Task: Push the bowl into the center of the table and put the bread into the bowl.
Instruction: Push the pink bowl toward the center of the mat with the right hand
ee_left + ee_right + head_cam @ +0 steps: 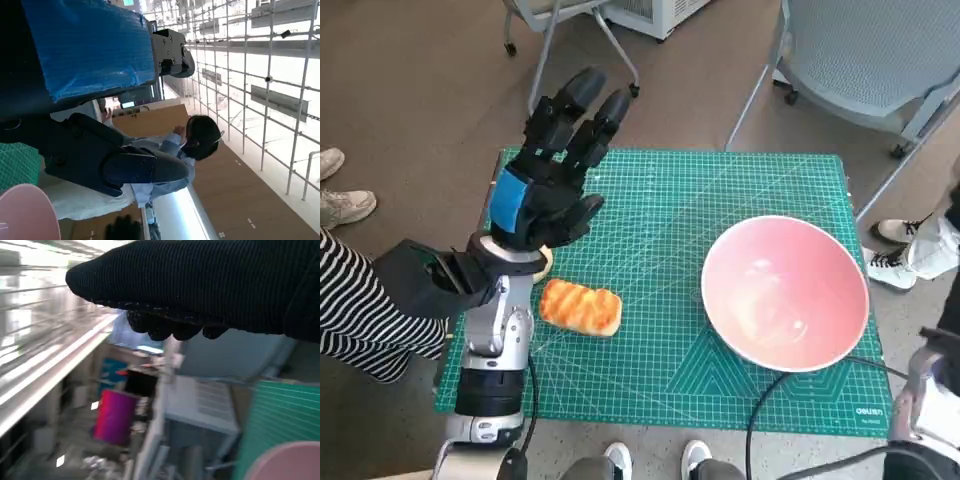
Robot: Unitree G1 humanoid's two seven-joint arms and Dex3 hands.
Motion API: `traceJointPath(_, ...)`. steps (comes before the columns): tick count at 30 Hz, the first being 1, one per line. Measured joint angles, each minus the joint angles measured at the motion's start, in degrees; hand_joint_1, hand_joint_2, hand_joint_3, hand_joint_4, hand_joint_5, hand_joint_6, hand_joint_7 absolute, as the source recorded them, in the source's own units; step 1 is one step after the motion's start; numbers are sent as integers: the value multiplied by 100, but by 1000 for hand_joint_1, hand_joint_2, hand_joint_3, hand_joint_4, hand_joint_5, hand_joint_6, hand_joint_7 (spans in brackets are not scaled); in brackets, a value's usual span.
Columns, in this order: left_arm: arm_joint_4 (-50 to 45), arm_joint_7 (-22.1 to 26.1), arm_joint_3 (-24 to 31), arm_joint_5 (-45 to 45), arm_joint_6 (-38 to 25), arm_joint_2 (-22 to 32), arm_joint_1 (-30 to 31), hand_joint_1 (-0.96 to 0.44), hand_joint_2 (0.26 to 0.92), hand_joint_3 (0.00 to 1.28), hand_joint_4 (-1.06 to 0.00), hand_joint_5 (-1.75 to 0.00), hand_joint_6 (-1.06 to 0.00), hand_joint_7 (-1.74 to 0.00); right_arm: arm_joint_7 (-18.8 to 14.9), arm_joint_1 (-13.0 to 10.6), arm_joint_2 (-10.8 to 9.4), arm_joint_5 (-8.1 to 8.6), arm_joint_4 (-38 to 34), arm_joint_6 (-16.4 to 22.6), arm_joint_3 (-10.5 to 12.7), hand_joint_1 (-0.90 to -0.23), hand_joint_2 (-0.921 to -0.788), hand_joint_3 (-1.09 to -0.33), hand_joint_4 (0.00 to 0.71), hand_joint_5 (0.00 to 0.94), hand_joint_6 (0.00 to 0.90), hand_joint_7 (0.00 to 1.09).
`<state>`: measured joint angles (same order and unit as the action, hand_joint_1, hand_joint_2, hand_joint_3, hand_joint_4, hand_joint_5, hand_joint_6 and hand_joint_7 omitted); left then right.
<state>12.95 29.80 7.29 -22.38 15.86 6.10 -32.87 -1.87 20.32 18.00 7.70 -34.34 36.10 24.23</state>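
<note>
The pink bowl (786, 292) sits near the green cutting mat's (660, 200) right edge, the bread (581, 307) near its left edge. The left hand (548, 175) hovers empty above the bread, fingers spread. Whether the gloved right hand (210, 287) is open or closed cannot be told.

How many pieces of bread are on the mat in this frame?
1. The bread lies on the left part of the mat, just right of the left forearm, apart from the bowl. The arm may hide something beside it.

Pink bowl (786, 292) upright — bread (581, 307) apparently flat, well apart.
</note>
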Motion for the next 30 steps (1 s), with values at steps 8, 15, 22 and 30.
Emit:
traceJointPath(8,19,38,4,-5,0,2,-5,-518,921,345,-141,0,1,-424,-4,68,0,126,-543,157,4,-674,-921,-818,169,0,28,570)
traceJointPath(15,20,71,4,-5,-18,16,-9,-510,921,346,-142,-1,1,-428,-55,413,-31,175,-1532,163,10,-654,-921,-842,193,3,123,467)
traceJointPath(22,5,100,12,-9,-90,58,-10,-510,920,345,-142,-1,1,-427,-315,638,-277,376,-2634,58,20,-642,-921,-857,201,4,144,433)
traceJointPath(30,0,145,28,-9,-93,103,-10,-504,921,351,-142,-1,1,-420,-510,950,-532,433,-2953,54,0,-648,-921,-862,210,7,156,420)
